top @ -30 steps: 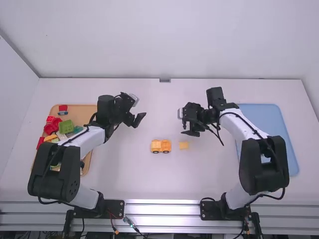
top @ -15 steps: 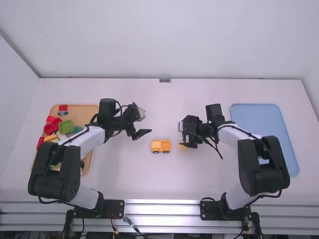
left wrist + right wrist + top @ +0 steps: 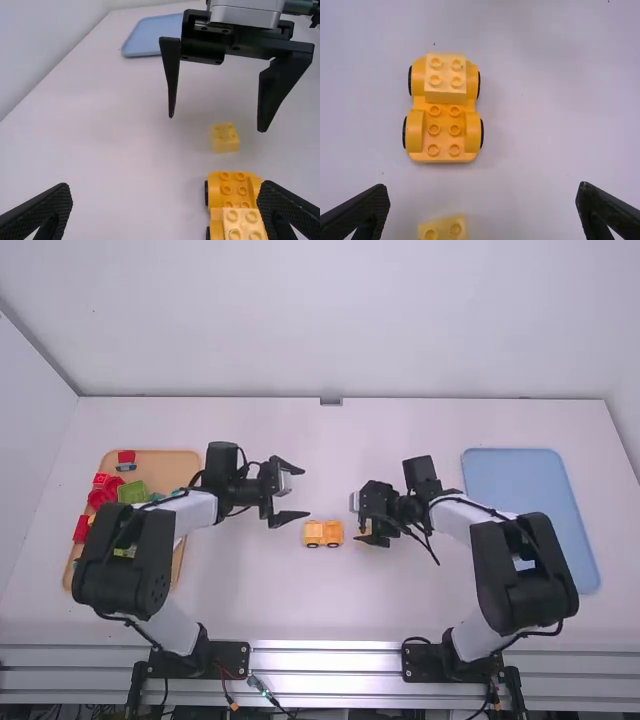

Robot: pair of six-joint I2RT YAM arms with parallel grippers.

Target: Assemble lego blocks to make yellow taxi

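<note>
I'm taking twelve o'clock as straight away from the high camera. From here I see my left gripper (image 3: 305,492) spread wide, over the white table (image 3: 260,590). My right gripper (image 3: 362,520) is spread wide too, its fingers straddling the small block's spot from above.

The yellow car (image 3: 323,533) stands upright on its dark-tyred wheels. I see a paler yellow block (image 3: 445,78) with four studs seated on its nine o'clock end, and six bare studs running toward three o'clock. It lies at five o'clock from my left gripper, near the lower finger; I can't tell whether they touch. From my right gripper it sits between eight and nine o'clock.

The loose yellow block (image 3: 225,138), four studs up, lies flat just off the car's three o'clock end, apart from it, below my right fingertips and between them.
</note>
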